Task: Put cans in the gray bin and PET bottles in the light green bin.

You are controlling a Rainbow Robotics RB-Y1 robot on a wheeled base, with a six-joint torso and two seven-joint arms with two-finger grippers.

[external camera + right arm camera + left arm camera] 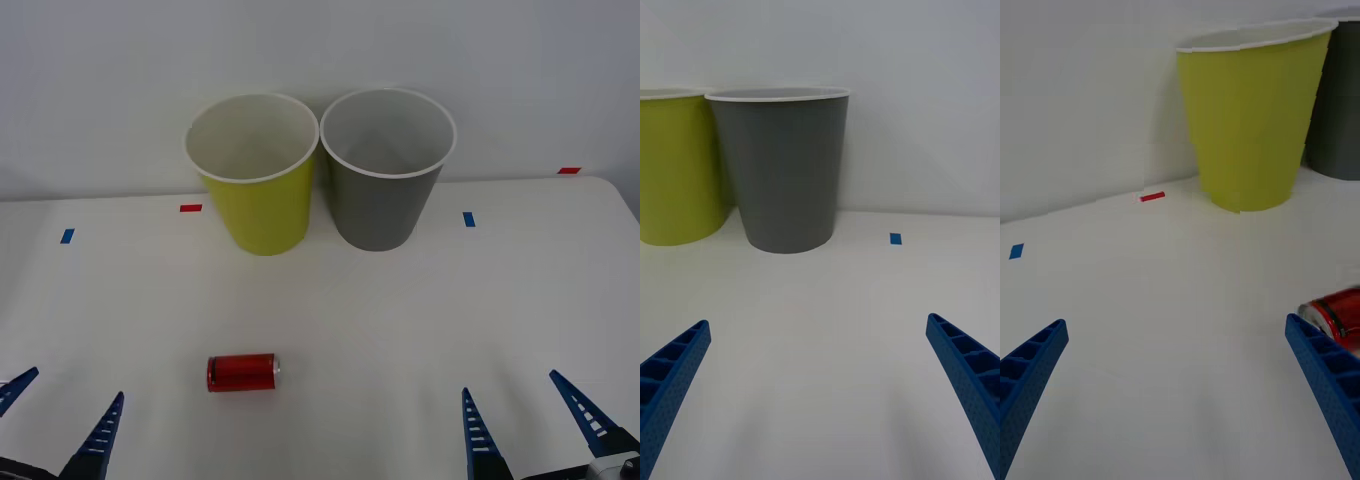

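A small red can lies on its side on the white table, left of centre and near the front; it also shows as the can in the left wrist view. The light green bin and the gray bin stand upright side by side at the back, both empty as far as I can see. My left gripper is open at the front left, to the left of the can. My right gripper is open at the front right with nothing between its fingers. No PET bottles are in view.
Small blue tape marks and red tape marks lie on the table near the back. A pale wall rises behind the bins. The table's right edge runs along the far right.
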